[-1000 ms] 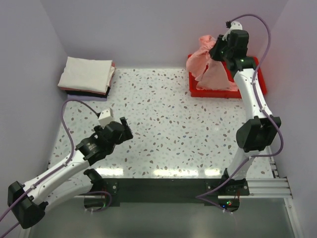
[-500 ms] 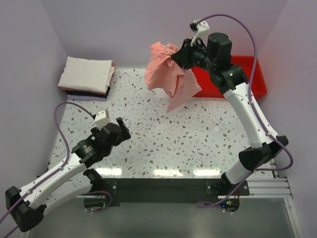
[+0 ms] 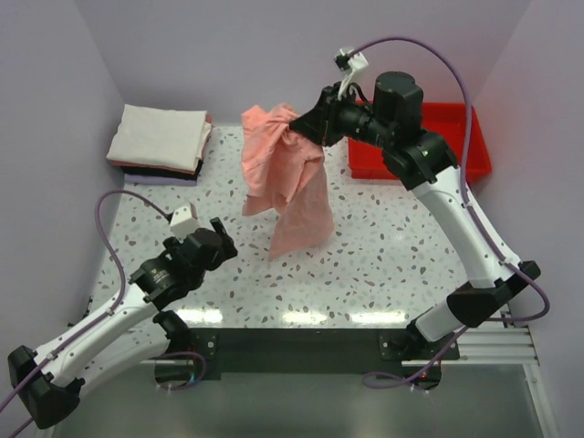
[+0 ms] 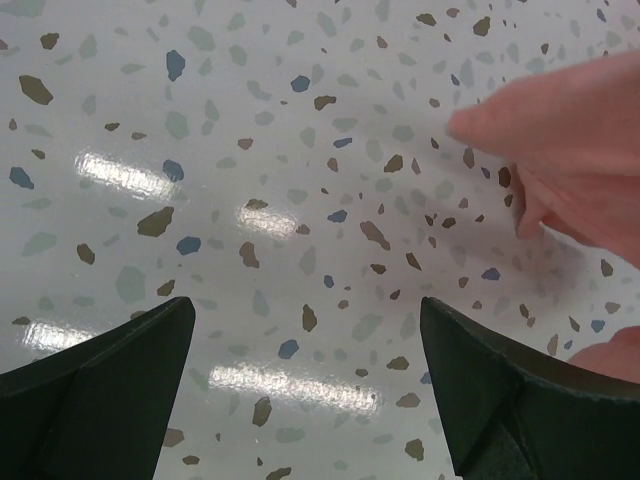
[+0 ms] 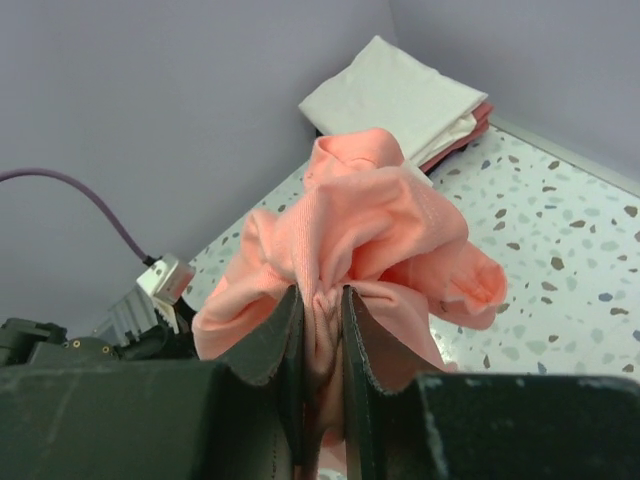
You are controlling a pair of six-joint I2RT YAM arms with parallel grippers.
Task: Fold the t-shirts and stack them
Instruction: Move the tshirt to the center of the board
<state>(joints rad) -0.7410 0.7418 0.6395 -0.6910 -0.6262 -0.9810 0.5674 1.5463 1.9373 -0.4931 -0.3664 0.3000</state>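
My right gripper [image 3: 306, 123] is shut on a bunched salmon-pink t-shirt [image 3: 285, 178] and holds it in the air over the middle of the table; its lower end hangs down to about the table top. In the right wrist view the cloth [image 5: 370, 225] is pinched between the two fingers. A stack of folded t-shirts [image 3: 160, 139], white on top with pink and black edges below, lies at the back left; it also shows in the right wrist view [image 5: 400, 95]. My left gripper [image 3: 222, 239] is open and empty above the table at the front left. The pink cloth [image 4: 570, 150] shows at the right of the left wrist view.
A red plastic tray [image 3: 474, 151] stands at the back right, behind my right arm. Lavender walls close off the back and both sides. The speckled table top [image 3: 383, 246] lies under both arms.
My right gripper has carried the pink t-shirt from over the red tray leftward and nearer, out over the middle of the table. My left arm has stayed almost still at the front left.
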